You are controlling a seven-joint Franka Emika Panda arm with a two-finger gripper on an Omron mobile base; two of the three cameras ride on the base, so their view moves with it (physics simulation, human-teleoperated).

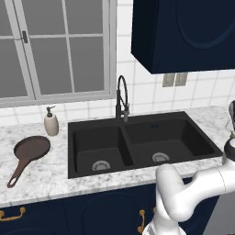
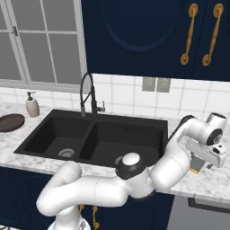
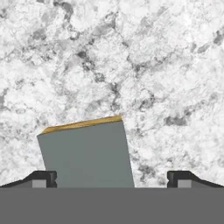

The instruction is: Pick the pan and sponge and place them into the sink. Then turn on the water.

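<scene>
Gripper (image 3: 112, 178) spread wide above sponge (image 3: 87, 153) on right counter (image 3: 131, 65): shift left to centre, lower, then pinch the sides.

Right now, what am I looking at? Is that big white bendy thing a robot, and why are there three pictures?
Yes, the white bendy thing is a robot arm in a pretend computer kitchen. Two pictures come from cameras riding behind the arm, one on its left and one on its right. The third comes from a camera on its hand, looking down past its gripper, which has two small dark fingers.

On the marble counter sit a black sink with two basins, a brown pan and a soap bottle. Right of the sink lies a sponge, yellow with a grey top. The fingers are wide open, one on each side of the sponge, holding nothing.
</scene>
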